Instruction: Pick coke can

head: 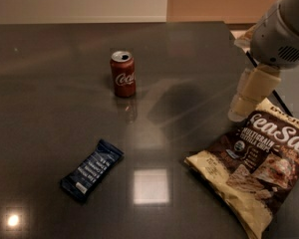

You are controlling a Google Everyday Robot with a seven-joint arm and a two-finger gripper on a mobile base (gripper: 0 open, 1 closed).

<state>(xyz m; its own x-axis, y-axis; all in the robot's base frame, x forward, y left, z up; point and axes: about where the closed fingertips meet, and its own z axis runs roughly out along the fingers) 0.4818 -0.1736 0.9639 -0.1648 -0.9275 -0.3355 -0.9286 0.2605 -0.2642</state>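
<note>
Camera view finding: approach step in hand. The claw should cross left over the desk, meet the coke can at mid-height and close squarely, so the upright can is not tipped. The claw hovers above the multigrain chip bag; its jaws are fully open. The can stands well apart, to its left.

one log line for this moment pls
phase: pre-grasp | hand: at upper edge of chip bag | coke can: upright, standing free, well apart from hand
</note>
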